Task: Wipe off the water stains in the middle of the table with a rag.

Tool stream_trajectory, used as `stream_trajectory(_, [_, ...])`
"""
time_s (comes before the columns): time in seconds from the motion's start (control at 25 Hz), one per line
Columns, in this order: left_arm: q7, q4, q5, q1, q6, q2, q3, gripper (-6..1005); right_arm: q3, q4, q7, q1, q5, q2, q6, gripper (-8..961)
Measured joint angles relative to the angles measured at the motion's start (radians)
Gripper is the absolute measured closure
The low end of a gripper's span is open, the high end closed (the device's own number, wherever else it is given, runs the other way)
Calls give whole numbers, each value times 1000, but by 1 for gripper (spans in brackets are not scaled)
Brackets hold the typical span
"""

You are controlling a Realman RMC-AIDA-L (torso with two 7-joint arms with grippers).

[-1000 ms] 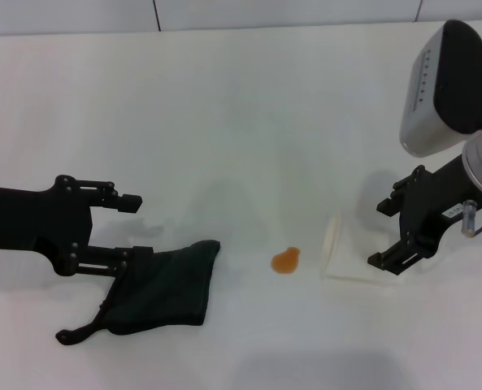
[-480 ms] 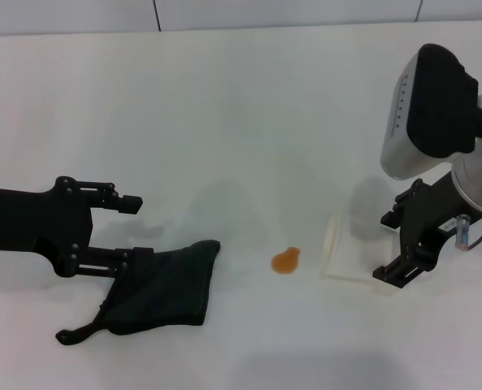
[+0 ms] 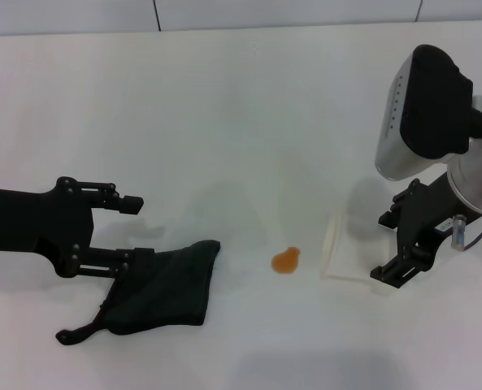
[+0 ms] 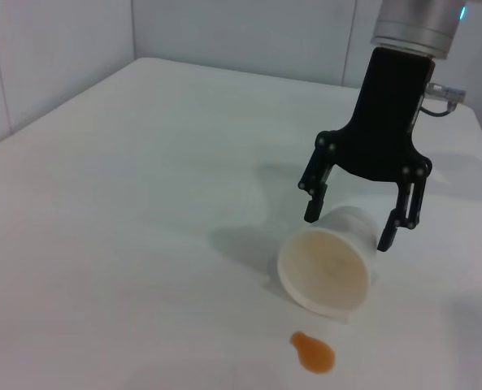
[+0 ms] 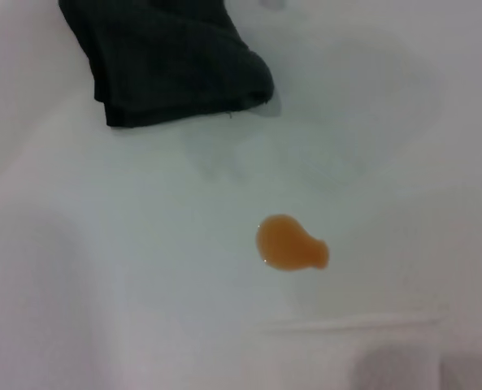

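The small orange-amber blot of liquid (image 3: 286, 260), irregular and rounded, lies on the broad plain white smooth desk (image 3: 241, 106) between the two end effectors, nearer the right one and well apart from the left.

The soft dark green-black rag (image 3: 163, 284) lies flat on the desk directly at the left end effector (image 3: 135, 228), its near edge under the lower finger and its thin trailing corner back toward the arm. That end effector's fingers stand apart, both clear of the cloth, so the rag is not yet gripped; the placement looks like a set-up for pinching the cloth before it is dragged across to the blot.

The white paper cup (image 3: 344, 253) lies tipped on its side just beyond the blot, mouth facing it, which suggests it is the source of the spill. The right end effector (image 3: 391, 246) hangs just over the cup with its fingers spread to either side and not clamping it, plainest in the left wrist view.
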Motion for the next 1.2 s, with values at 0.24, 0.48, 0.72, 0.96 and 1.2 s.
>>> stream_trajectory(0.24, [7, 0, 0, 0, 0, 0, 0, 289, -1, 19, 1, 3, -1, 0, 6, 193])
stream_trajectory(0.48, [9, 0, 0, 0, -10, 0, 0, 291, 1, 42, 12, 6, 5, 0, 17, 197])
stream_trajectory(0.72, [10, 0, 0, 0, -15, 0, 0, 292, 0, 58, 14, 7, 7, 0, 35, 201])
stream_trajectory(0.96, [11, -9, 0, 0, -25, 0, 0, 293, -3, 67, 14, 10, 9, 1, 46, 205])
stream_trajectory(1.2, [14, -13, 0, -1, -25, 0, 0, 295, -4, 76, 14, 18, 9, 3, 49, 209])
